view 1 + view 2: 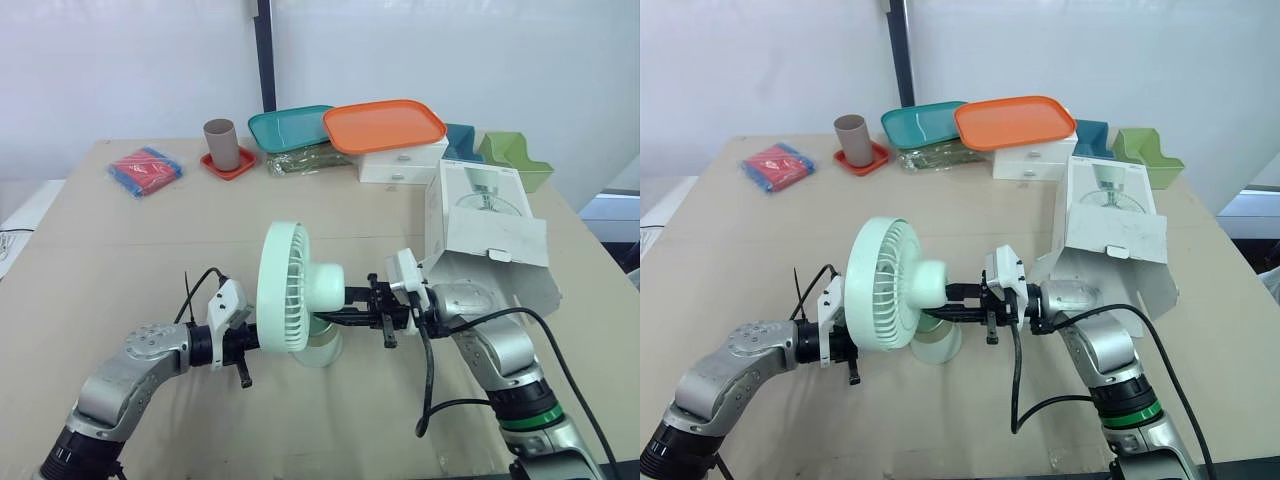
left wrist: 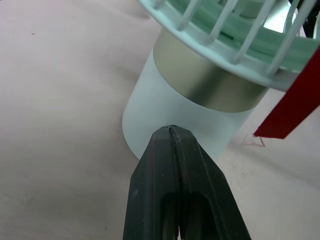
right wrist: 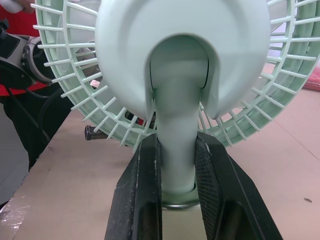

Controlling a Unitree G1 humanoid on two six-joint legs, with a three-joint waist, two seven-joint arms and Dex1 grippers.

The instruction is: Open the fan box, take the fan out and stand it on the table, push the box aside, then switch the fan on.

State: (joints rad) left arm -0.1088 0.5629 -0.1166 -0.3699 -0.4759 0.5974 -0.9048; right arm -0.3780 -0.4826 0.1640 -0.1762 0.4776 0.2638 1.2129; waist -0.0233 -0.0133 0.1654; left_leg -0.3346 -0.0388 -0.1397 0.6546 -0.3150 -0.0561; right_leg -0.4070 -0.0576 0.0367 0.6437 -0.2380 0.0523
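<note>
The pale green fan [image 1: 295,285] stands upright on its round base [image 1: 320,350] at the front middle of the table, its grille facing my left arm. My right gripper [image 3: 177,142] is shut on the fan's neck just under the motor housing, with one black finger [image 3: 142,185] on each side. My left gripper [image 2: 171,130] is shut with nothing between its fingers, and its tip rests against the side of the frosted base [image 2: 165,107]. The white fan box [image 1: 490,235] lies open at the right, behind my right arm, flap hanging forward.
At the back stand an orange tray [image 1: 385,125] on a white drawer unit [image 1: 400,162], a teal tray [image 1: 290,128], green bins [image 1: 515,160] and a brown cup [image 1: 222,143] on a red saucer. A red and blue packet [image 1: 145,170] lies back left.
</note>
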